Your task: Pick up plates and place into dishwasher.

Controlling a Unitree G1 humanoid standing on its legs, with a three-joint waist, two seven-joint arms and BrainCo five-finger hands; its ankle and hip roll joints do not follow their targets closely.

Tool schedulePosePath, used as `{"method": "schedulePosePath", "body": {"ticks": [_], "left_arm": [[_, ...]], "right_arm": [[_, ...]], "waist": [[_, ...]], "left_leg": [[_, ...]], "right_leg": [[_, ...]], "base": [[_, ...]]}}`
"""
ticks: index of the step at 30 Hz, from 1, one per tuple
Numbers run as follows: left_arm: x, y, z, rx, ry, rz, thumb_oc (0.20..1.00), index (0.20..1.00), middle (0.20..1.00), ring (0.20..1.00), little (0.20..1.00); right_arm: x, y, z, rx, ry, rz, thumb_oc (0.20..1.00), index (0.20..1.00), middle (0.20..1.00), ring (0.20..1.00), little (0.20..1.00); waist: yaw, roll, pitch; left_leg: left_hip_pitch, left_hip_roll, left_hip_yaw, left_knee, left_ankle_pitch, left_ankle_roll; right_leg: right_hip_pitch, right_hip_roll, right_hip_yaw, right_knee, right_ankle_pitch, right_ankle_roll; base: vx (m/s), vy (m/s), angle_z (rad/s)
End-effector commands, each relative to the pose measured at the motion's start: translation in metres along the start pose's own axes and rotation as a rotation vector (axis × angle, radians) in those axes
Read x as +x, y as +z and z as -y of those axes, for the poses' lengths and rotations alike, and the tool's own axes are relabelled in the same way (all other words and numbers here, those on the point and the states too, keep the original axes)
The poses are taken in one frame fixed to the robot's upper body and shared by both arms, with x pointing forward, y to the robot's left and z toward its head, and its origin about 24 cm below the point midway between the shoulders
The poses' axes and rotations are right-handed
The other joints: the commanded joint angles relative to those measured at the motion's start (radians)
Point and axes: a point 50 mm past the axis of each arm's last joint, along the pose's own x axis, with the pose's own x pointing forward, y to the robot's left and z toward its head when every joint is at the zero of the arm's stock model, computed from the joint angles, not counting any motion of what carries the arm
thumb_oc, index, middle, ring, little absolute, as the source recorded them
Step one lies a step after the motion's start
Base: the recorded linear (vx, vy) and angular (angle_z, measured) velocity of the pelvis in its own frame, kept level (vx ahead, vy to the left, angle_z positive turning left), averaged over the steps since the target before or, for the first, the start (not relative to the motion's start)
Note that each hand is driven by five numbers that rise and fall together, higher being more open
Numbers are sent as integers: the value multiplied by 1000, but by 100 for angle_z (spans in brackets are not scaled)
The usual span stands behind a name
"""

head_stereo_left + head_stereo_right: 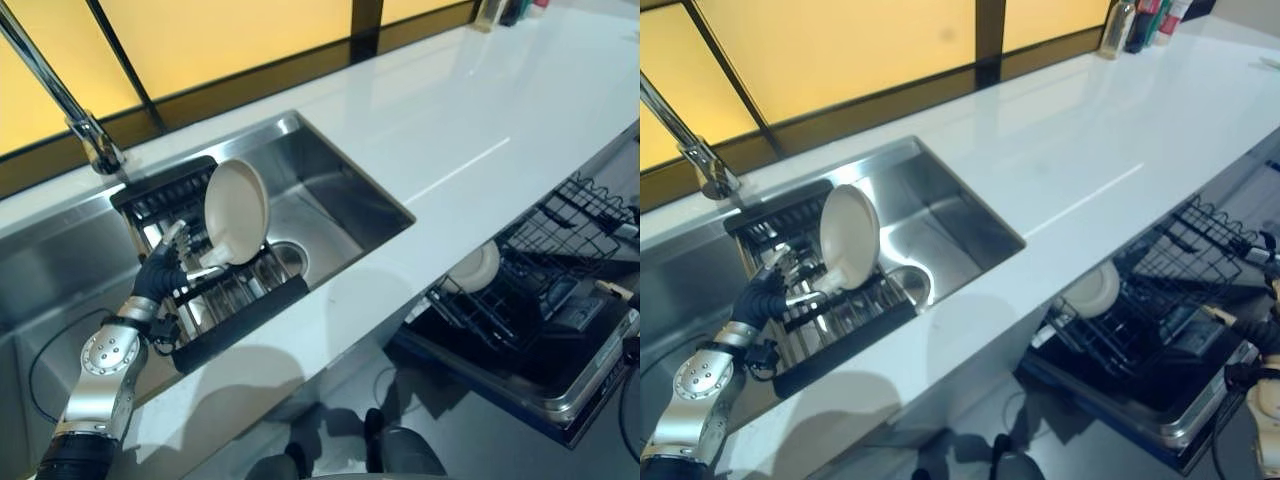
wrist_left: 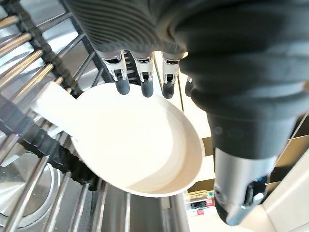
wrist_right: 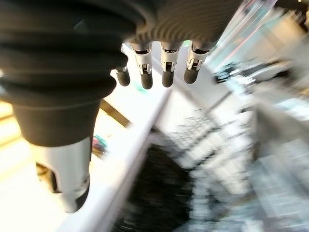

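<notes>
A cream plate [image 1: 237,210] stands on edge in the black dish rack [image 1: 240,320] inside the steel sink [image 1: 340,190]. My left hand [image 1: 160,268] is just left of the plate. Its fingers [image 2: 145,77] are straight, their dark tips at the plate's rim [image 2: 140,140], and the thumb is held apart. Nothing is gripped. My right hand [image 3: 164,63] hangs open over the dishwasher area, holding nothing. The open dishwasher's wire rack [image 1: 560,250] is at the lower right, with another cream plate [image 1: 475,268] standing at its left end.
A tall tap [image 1: 90,130] rises behind the sink's left end. The white counter [image 1: 480,120] runs to the right, with bottles [image 1: 1140,20] at its far end. The dishwasher door [image 1: 560,390] juts out low into the floor space.
</notes>
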Motion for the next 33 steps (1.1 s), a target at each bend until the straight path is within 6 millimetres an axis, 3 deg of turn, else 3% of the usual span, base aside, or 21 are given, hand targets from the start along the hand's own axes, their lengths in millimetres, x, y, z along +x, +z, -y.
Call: {"method": "schedulePosePath", "body": {"ticks": [1, 8, 14, 22, 33], "left_arm": [[-3, 13, -10, 58, 23, 72, 1000, 1000, 1000, 1000, 1000], [-3, 11, -5, 65, 21, 73, 1000, 1000, 1000, 1000, 1000], [3, 20, -4, 212, 33, 123, 1000, 1000, 1000, 1000, 1000], [14, 42, -4, 357, 18, 190, 1000, 1000, 1000, 1000, 1000], [21, 61, -8, 759, -14, 277, 1000, 1000, 1000, 1000, 1000]], "right_arm": [[16, 52, 4, 127, -122, 246, 1000, 1000, 1000, 1000, 1000], [7, 101, -24, 190, 16, 476, 1000, 1000, 1000, 1000, 1000], [-1, 118, -46, 247, 136, 556, 1000, 1000, 1000, 1000, 1000], [-13, 120, -68, 275, 249, 544, 1000, 1000, 1000, 1000, 1000], [-18, 112, -84, 309, 350, 468, 1000, 1000, 1000, 1000, 1000]], "waist": [[4, -34, -65], [26, -29, -125], [45, -29, -164], [58, -25, -188], [45, -15, -188]], "left_leg": [[-46, -40, 32, 49, -33, 43], [-6, -48, 18, -3, -30, 37], [15, -42, 0, -40, -18, 27], [28, -33, -26, -79, 5, 17], [32, -12, -29, -57, 5, 6]], "right_leg": [[85, 7, 47, -172, 35, 55], [125, 3, 25, -218, 36, 60], [151, 4, -1, -248, 38, 56], [167, 7, -32, -249, 24, 50], [178, 26, -37, -216, -18, 26]], "base": [[3, 101, 6], [2, 80, 10], [-1, 33, 14], [13, -12, 16], [5, -90, 11]]}}
